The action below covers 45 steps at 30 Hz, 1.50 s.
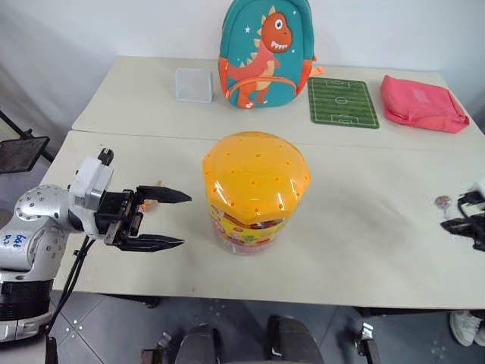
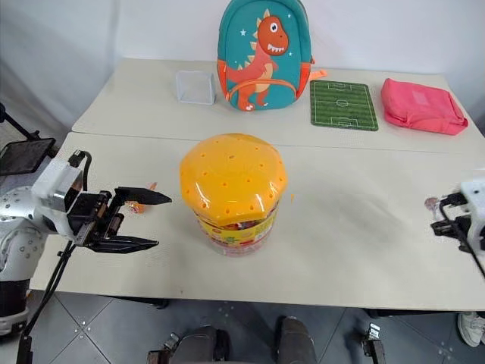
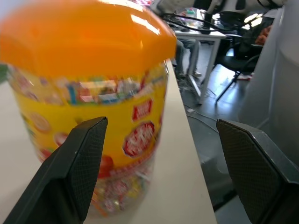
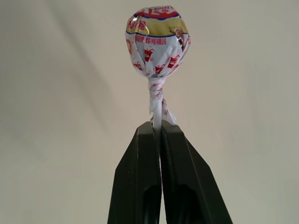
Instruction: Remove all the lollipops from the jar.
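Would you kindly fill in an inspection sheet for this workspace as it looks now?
Surface: two pale tables pushed together.
Job's things: jar, orange lid on, mid-table; one lollipop held by its stick; an orange lollipop on the table by the left gripper.
Clutter: dinosaur backpack, clear square container, football-pitch mat, pink pouch.
Grippers: left gripper open beside the jar; right gripper shut on the stick.
Cables: black cable under the left arm.
Surroundings: white wall, tiled floor.

Along the far edge of the table (image 1: 364,250) sit 4 things. A small clear square container (image 1: 194,85) stands nearest the far left corner. Just beside it, a teal backpack (image 1: 266,51) with an orange dinosaur stands upright. Next lies a flat green soccer-field mat (image 1: 342,101), and a folded pink cloth (image 1: 421,104) lies nearest the far right corner.
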Each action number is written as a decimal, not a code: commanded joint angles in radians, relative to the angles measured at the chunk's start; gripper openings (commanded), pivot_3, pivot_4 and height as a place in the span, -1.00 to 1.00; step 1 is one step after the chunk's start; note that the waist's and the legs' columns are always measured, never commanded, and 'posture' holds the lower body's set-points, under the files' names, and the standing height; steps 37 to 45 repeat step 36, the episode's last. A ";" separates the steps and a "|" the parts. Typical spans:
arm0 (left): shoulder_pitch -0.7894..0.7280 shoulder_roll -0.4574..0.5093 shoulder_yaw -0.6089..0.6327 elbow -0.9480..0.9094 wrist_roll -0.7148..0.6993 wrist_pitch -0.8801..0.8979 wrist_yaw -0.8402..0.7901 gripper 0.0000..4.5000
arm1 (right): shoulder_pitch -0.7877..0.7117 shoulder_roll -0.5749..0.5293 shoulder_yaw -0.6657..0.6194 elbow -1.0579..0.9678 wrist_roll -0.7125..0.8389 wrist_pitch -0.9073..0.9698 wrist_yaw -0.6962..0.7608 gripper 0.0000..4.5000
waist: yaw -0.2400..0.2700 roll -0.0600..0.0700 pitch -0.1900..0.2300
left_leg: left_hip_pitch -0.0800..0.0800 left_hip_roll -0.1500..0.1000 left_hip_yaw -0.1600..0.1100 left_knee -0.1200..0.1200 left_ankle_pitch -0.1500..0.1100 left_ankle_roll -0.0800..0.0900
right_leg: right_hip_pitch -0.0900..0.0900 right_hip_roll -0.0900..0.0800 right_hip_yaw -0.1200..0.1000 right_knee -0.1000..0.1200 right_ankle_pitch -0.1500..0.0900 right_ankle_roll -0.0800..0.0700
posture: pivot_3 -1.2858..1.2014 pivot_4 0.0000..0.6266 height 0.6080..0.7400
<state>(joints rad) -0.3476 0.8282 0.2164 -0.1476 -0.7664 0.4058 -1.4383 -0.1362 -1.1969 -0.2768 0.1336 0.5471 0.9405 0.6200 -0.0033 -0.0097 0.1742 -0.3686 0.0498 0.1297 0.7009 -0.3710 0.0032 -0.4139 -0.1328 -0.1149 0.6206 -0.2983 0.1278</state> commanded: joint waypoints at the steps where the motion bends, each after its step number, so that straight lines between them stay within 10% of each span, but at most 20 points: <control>1: -0.014 0.007 0.014 -0.015 -0.009 -0.001 0.007 0.76 | -0.062 0.029 0.090 0.068 -0.107 -0.056 -0.001 -0.98 | 0.000 0.002 0.001 | 0.000 0.000 0.000 0.000 0.000 0.000 | 0.000 0.000 0.000 0.000 0.000 0.000 | 0.03 -0.52 1.00; 8: 0.014 0.040 0.050 -0.031 -0.011 -0.003 0.005 0.76 | -0.111 0.031 0.168 0.080 -0.146 -0.018 0.125 -0.70 | 0.000 0.004 0.001 | 0.000 0.000 0.000 0.000 0.000 0.000 | 0.000 0.000 0.000 0.000 0.000 0.000 | 0.03 -0.52 1.00; 16: 0.070 0.045 0.085 0.010 0.059 -0.059 0.071 0.76 | -0.055 -0.047 0.003 0.083 -0.167 -0.168 0.255 0.46 | 0.002 0.005 0.001 | -0.001 0.000 0.000 0.000 0.000 0.000 | 0.000 0.000 0.000 0.000 0.000 0.000 | 0.03 -0.52 1.00; 20: 0.109 0.032 0.108 0.117 0.167 -0.175 0.129 0.76 | 0.015 0.025 -0.271 0.002 -0.033 -0.515 0.563 0.99 | 0.003 0.006 0.001 | 0.000 0.000 0.001 -0.001 0.000 0.000 | 0.000 0.000 0.000 -0.001 0.000 0.000 | 0.03 -0.52 1.00; 26: 0.200 0.007 0.135 0.147 0.204 -0.220 0.189 0.76 | 0.060 0.196 -0.318 -0.231 0.166 -0.522 0.678 0.99 | 0.001 0.003 0.001 | 0.001 0.001 0.000 -0.001 0.000 0.000 | 0.000 0.001 0.000 0.000 0.000 0.000 | 0.03 -0.52 1.00; 36: 0.385 -0.076 0.143 -0.010 0.334 -0.314 0.400 0.76 | 0.201 0.488 0.011 -0.314 -0.077 -0.947 0.690 0.99 | 0.007 0.003 0.001 | 0.001 0.000 -0.002 0.000 0.000 0.000 | 0.001 -0.001 -0.001 0.001 0.000 0.000 | 0.03 -0.52 1.00; 45: 0.385 -0.076 0.143 -0.010 0.334 -0.314 0.400 0.76 | 0.201 0.488 0.011 -0.314 -0.077 -0.947 0.690 0.99 | 0.007 0.003 0.001 | 0.001 0.000 -0.002 0.000 0.000 0.000 | 0.001 -0.001 -0.001 0.001 0.000 0.000 | 0.03 -0.52 1.00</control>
